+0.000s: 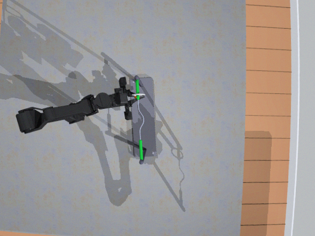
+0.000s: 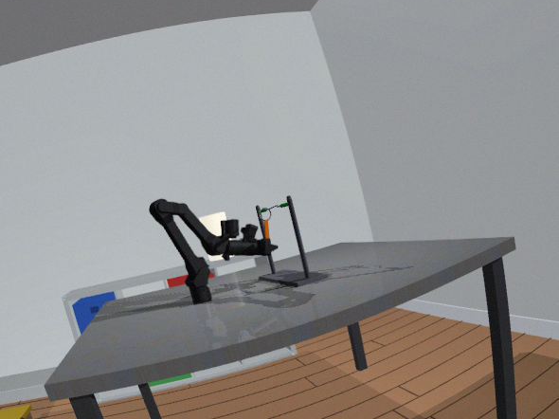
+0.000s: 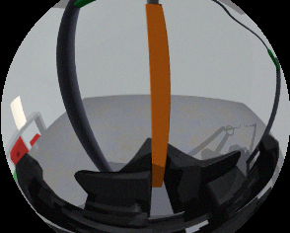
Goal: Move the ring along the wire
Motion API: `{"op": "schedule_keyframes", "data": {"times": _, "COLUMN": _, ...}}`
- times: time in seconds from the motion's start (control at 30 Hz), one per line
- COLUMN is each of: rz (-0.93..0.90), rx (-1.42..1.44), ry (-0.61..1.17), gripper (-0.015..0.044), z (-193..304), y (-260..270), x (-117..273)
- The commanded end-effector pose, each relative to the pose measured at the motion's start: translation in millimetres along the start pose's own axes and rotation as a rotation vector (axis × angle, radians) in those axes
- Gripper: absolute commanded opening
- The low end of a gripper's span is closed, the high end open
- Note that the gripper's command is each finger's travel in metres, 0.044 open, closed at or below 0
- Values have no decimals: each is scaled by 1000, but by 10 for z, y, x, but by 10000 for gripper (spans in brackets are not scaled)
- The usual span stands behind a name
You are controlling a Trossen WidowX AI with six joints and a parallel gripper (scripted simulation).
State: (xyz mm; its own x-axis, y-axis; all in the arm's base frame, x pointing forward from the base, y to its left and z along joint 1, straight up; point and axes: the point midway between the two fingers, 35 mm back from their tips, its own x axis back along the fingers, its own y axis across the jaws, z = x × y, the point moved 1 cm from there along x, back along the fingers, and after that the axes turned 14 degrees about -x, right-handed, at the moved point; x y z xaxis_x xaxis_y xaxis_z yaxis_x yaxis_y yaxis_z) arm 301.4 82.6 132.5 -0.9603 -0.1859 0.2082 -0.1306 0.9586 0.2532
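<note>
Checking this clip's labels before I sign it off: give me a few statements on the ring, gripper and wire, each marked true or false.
1. The thin round ring is at a green part of the wire. True.
2. The black parallel-jaw gripper stands open, away from the upright orange handle. False: it is shut on the handle.
3. The thin middle stretch of wire between the green parts is straight. False: it curves.
4. Two dark upright posts rise from one flat dark base. True.
5. The handle sticks up above the ring. False: it hangs below it.
</note>
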Motion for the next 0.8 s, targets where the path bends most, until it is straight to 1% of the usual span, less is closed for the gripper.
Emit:
{"op": "schedule_keyframes", "data": {"times": 0.0, "rz": 5, "rx": -4, "ry": -4, "gripper": -150, "z": 6, "y": -10, "x": 2}}
{"op": "schedule_keyframes", "data": {"times": 0.37, "rz": 5, "rx": -4, "ry": -4, "gripper": -150, "z": 6, "y": -10, "x": 2}}
{"op": "schedule_keyframes", "data": {"times": 0.77, "rz": 0, "rx": 0, "ry": -1, "gripper": 160, "z": 6, "y": -1, "x": 9}}
